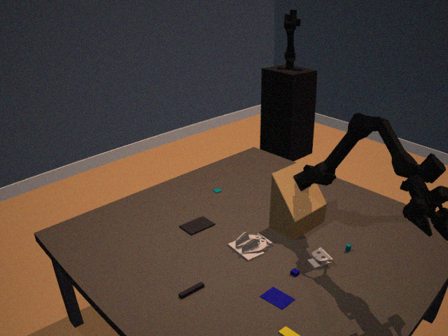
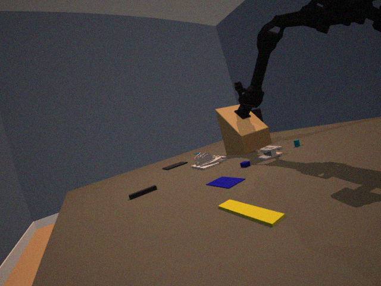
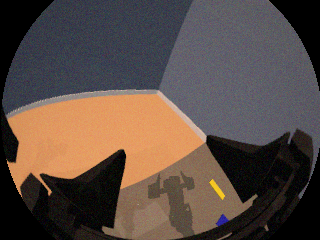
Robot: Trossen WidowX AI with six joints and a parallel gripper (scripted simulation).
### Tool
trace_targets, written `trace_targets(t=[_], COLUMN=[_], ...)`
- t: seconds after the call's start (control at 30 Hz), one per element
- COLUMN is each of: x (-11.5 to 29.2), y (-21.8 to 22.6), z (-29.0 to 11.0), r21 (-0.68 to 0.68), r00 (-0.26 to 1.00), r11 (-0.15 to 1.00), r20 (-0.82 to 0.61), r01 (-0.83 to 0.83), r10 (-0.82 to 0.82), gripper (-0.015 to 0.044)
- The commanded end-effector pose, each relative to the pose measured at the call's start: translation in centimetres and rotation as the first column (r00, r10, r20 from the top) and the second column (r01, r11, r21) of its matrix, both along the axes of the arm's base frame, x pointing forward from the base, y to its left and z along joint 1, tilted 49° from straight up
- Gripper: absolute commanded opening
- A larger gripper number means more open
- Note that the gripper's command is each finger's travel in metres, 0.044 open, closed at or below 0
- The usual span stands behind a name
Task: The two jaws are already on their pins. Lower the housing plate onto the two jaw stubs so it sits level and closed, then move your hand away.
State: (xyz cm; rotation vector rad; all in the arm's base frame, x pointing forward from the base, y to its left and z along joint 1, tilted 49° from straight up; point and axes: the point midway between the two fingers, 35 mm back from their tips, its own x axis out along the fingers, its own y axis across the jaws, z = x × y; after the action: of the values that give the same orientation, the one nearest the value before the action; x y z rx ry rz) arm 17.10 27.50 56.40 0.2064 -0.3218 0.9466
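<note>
My gripper (image 1: 438, 234) (image 3: 166, 147) is open, its black fingers wide apart with nothing between them. It hangs high at the right in the top view, well away from the white parts. A small white plate with two holes (image 1: 321, 255) (image 2: 270, 148) stands raised over a lower white piece (image 1: 313, 262) (image 2: 265, 157). Its exact seating is too small to judge, and the jaws and pins are not clearly told apart. A larger white part (image 1: 249, 246) (image 2: 204, 161) with upright curved fins lies on the table to its left.
The arm rises from a tan wedge block (image 1: 279, 213) (image 2: 232, 141). A dark blue cube (image 1: 295, 272) (image 2: 244, 164), teal cylinder (image 1: 348, 247) (image 2: 296, 143), blue sheet (image 1: 278, 298) (image 2: 225, 182), dark bar (image 1: 191, 290) (image 2: 143, 192), dark slab (image 1: 197, 225) and yellow slab (image 2: 251, 212) lie around.
</note>
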Motion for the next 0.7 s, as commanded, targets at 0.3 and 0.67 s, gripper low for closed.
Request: trace_targets(t=[0.3,0.67], x=[2.0,3.4], y=[0.7,0.8], z=[-5.6,-10.9], r21=[-0.105,-0.168], r00=[0.988,0.944], r11=[0.993,0.98], r20=[-0.151,-0.327], r01=[-0.051,-0.11], r10=[0.035,0.05], gripper=[0.044,0.044])
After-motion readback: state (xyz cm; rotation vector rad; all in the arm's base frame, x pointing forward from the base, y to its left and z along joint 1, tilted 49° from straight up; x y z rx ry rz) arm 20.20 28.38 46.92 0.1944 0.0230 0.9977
